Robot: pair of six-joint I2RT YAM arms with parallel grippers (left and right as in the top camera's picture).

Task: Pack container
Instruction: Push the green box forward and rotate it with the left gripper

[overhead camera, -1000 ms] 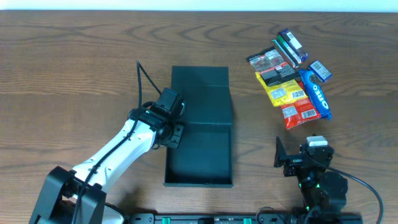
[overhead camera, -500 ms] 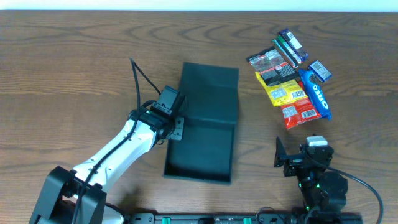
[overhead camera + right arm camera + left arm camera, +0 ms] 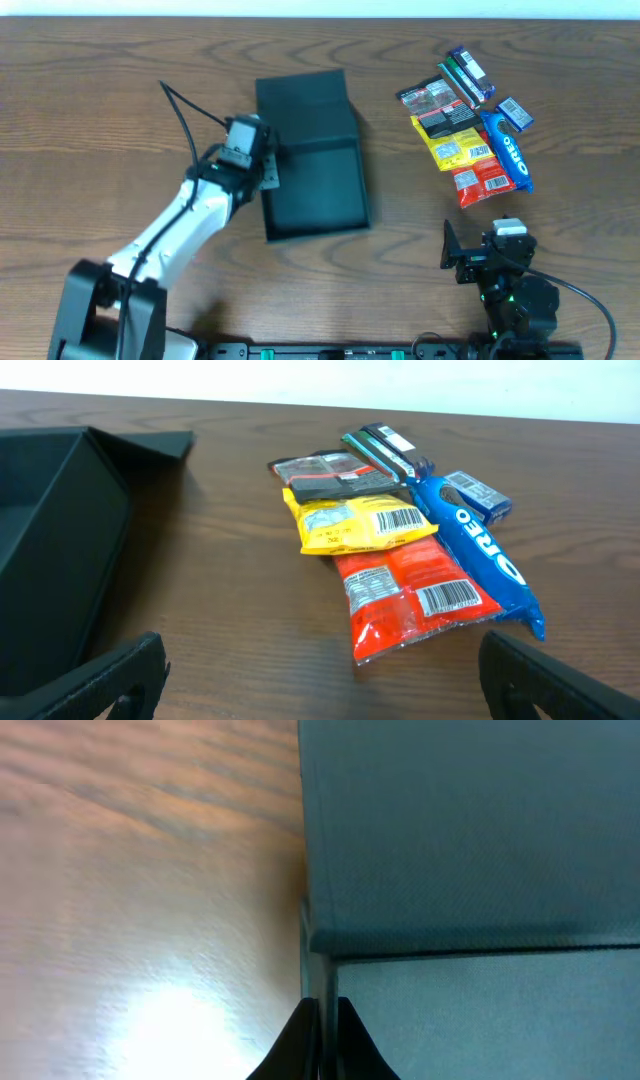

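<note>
The dark teal-green matte rectangular container sits left of the middle of the brown wood-grain table, turned a little askew. Its hinged lid, of the same colour, is folded open on the far side. The left gripper is at the container's left wall. In the left wrist view its two black fingers are pinched tight on the thin top edge of that wall, so it grasps the container.

The right gripper hangs over the near right part of the table with its jaws spread wide and nothing between them. Far from it, at the right, lies a loose cluster of snacks:
- a long blue Oreo packet
- a red foil packet
- a yellow foil packet
- a black-and-red packet
- a slim dark-blue pack with a white label
- a slim green stick pack
- a small blue carton

All of the snacks lie on the table, well apart from the container.
</note>
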